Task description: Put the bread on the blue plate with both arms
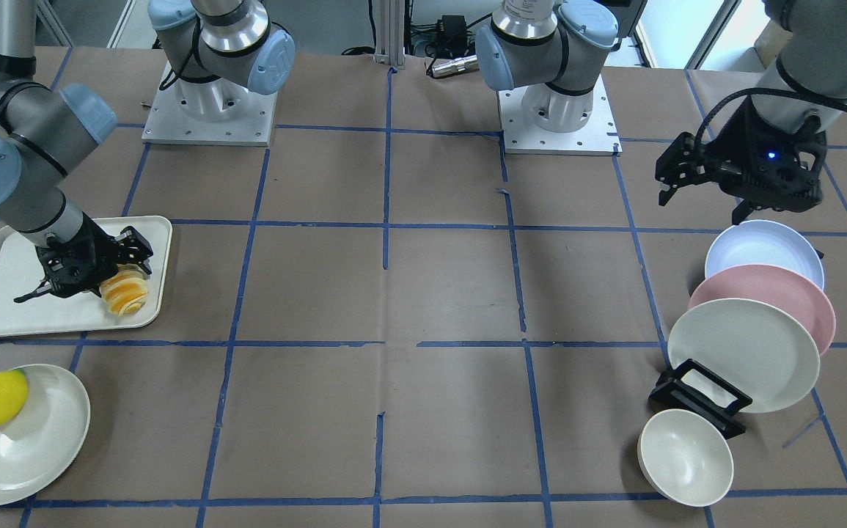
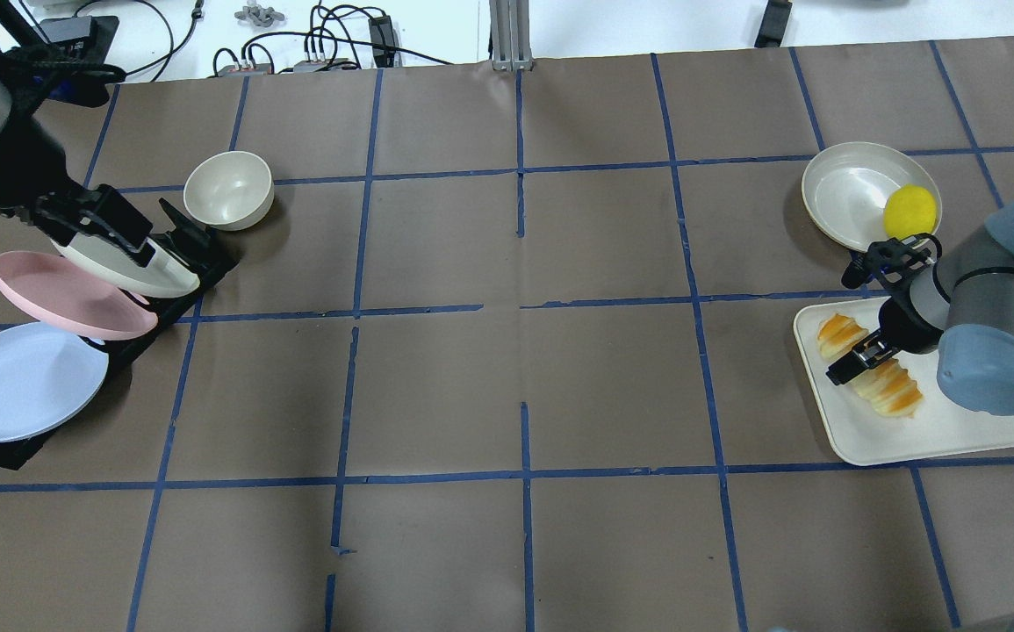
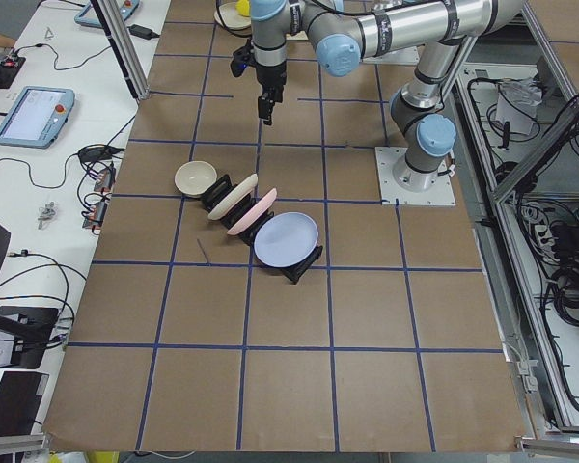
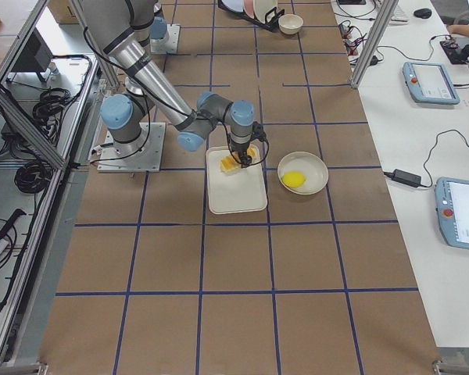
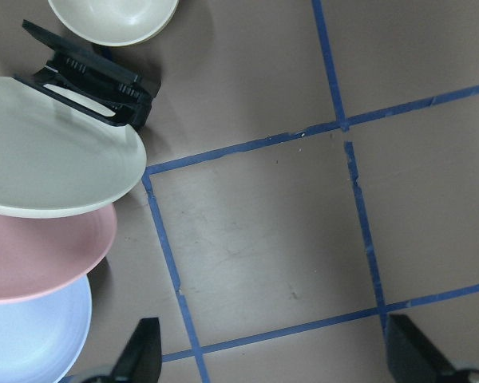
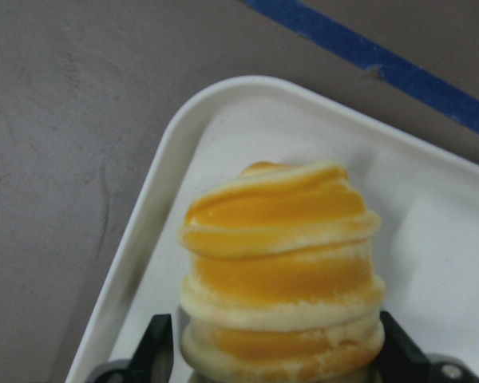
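Note:
The bread [image 6: 279, 263], a ridged orange and cream loaf, lies on a cream tray [image 2: 954, 430] on my right side, and also shows in the front view [image 1: 124, 292]. My right gripper [image 6: 275, 355] is low over the tray and open, with one finger on each side of the bread. The blue plate [image 2: 19, 382] [image 1: 764, 253] leans in a black rack on my left, at the end nearest my base. My left gripper [image 5: 275, 359] is open and empty. It hovers high above the table beside the rack [image 1: 705, 194].
A pink plate [image 2: 68, 294] and a cream plate [image 1: 742, 352] lean in the same rack. A cream bowl [image 2: 228, 190] stands beyond the rack. A yellow lemon [image 2: 909, 211] sits on a cream plate [image 2: 849, 193] just past the tray.

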`<control>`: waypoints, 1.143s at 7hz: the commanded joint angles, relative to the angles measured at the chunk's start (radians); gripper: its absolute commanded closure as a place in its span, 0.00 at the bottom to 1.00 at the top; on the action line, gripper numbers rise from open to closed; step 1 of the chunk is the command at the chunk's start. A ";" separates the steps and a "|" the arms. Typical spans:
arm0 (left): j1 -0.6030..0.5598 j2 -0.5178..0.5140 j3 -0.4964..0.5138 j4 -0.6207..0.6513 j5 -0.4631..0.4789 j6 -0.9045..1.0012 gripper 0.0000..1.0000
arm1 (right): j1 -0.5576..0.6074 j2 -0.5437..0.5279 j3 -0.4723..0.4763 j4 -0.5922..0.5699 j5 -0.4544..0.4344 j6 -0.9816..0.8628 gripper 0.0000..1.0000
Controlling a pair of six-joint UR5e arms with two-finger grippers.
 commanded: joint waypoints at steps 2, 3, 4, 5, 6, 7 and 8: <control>0.404 -0.074 0.011 0.008 -0.015 0.488 0.00 | 0.000 -0.012 -0.012 0.007 -0.014 0.005 0.95; 0.496 -0.112 0.041 0.035 -0.013 0.659 0.00 | 0.002 -0.070 -0.035 0.054 -0.017 0.009 0.95; 0.573 -0.176 0.070 0.063 -0.019 0.716 0.00 | 0.008 -0.136 -0.075 0.106 -0.047 0.084 0.93; 0.576 -0.267 0.093 0.065 -0.063 0.719 0.00 | 0.020 -0.167 -0.139 0.119 -0.074 0.129 0.93; 0.576 -0.362 0.116 0.075 -0.103 0.719 0.00 | 0.041 -0.179 -0.191 0.128 -0.083 0.144 0.92; 0.575 -0.431 0.150 0.081 -0.108 0.720 0.00 | 0.075 -0.191 -0.221 0.129 -0.116 0.242 0.93; 0.572 -0.476 0.161 0.081 -0.140 0.719 0.00 | 0.127 -0.214 -0.224 0.161 -0.118 0.315 0.93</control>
